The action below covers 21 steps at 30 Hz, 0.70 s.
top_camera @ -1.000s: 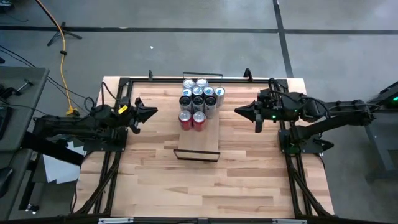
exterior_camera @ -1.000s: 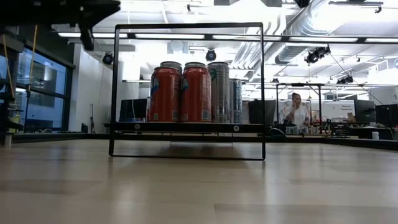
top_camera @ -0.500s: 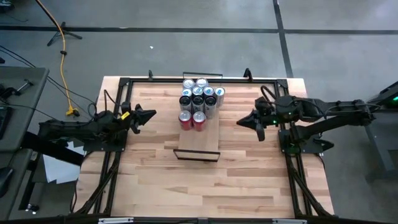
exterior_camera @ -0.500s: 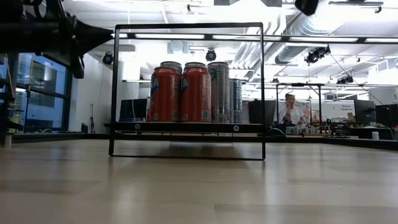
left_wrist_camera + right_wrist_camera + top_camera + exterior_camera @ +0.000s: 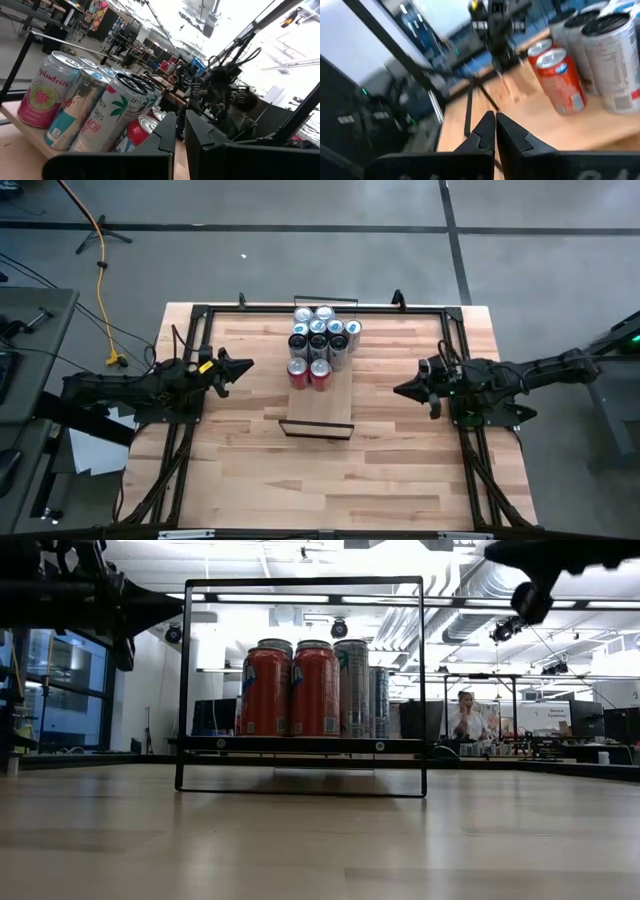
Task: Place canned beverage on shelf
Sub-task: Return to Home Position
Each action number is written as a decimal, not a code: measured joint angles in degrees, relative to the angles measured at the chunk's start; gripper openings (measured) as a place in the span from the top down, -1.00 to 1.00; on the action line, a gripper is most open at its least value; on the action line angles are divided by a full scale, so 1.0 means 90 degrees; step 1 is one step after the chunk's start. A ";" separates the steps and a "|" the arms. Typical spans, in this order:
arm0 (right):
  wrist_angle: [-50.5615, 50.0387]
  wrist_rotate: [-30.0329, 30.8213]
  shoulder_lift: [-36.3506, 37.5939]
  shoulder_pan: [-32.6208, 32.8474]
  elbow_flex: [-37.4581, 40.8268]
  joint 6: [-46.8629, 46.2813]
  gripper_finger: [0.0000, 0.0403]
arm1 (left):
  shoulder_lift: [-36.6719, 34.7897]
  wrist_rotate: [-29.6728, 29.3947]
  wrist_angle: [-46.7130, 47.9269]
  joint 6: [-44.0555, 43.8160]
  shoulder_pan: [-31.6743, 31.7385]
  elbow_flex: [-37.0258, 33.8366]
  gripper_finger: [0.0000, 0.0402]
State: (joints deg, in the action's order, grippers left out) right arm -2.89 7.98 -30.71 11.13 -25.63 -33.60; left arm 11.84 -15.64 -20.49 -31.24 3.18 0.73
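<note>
Right gripper point(image 5: 400, 390) now farther back toward right tabletop point(image 5: 400, 470) edge, fingers pinched together, empty. Left gripper point(image 5: 247, 364) parked at left side, fingers narrow, empty. Cans point(image 5: 320, 340) unmoved, clustered at far end of shelf point(image 5: 318, 408). Placement looks done, arms homing.

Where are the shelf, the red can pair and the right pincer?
shelf point(image 5: 320, 408), high view, bare plank surface.
red can pair point(image 5: 320, 369), high view, top of one can.
right pincer point(image 5: 398, 390), high view, its closed tip.
</note>
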 joint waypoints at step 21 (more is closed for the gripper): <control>0.2464 0.0113 0.1980 -0.0257 0.2705 0.0438 1.00 | 0.0000 0.0002 0.0018 -0.0005 0.0000 0.0000 1.00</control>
State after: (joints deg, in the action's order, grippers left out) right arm 19.28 8.99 -12.90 8.82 -1.29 -29.66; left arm 11.84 -15.62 -20.33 -31.29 3.18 0.73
